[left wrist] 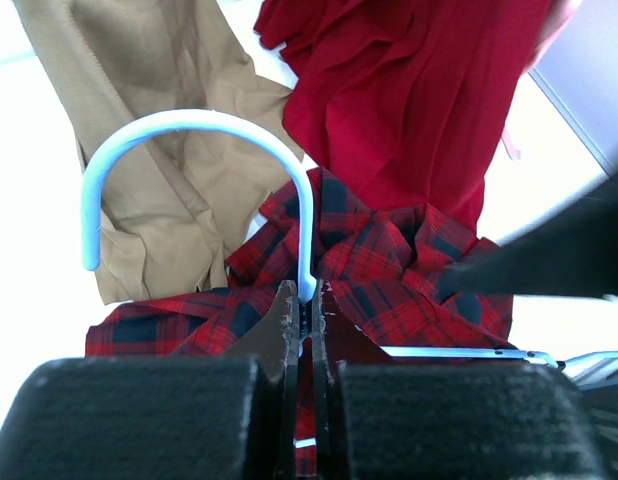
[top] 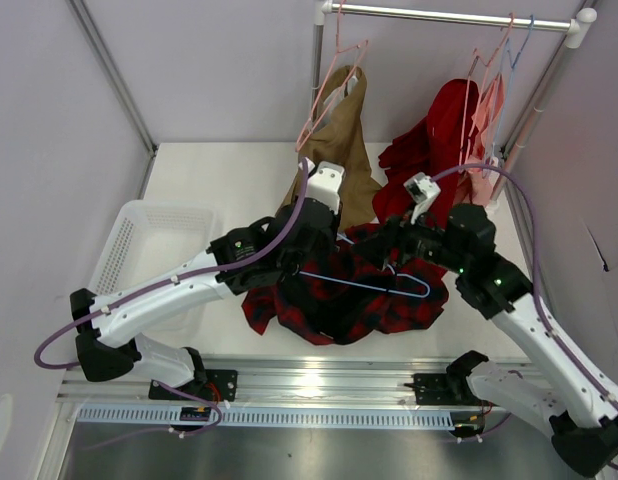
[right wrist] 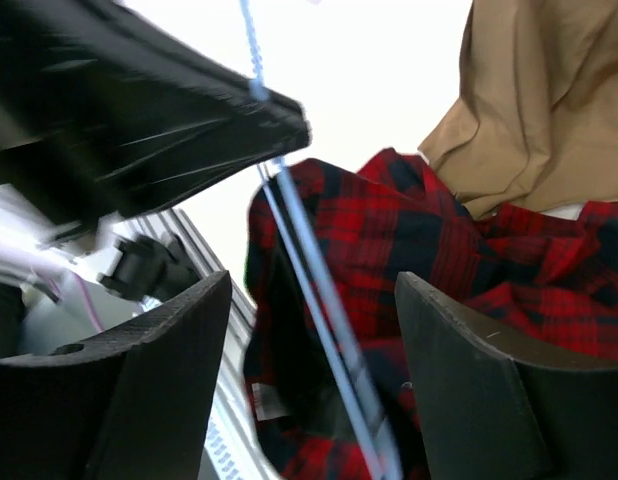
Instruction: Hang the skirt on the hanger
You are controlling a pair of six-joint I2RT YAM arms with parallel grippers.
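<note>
With your left end effector [left wrist: 304,300] pinching the thin light-blue wire hanger [left wrist: 189,118] below its hook and your right end effector [right wrist: 314,290] gaping wide over the red-and-navy plaid fabric skirt [right wrist: 409,240], closing could snag wire, not cloth.

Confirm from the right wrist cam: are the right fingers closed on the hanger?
No: the right fingers stand wide apart, and the hanger passes through the gap between them, clear of both.

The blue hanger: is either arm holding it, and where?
Yes. The left gripper is shut on the hanger at the base of its hook. The right gripper is open, holding nothing.
</note>
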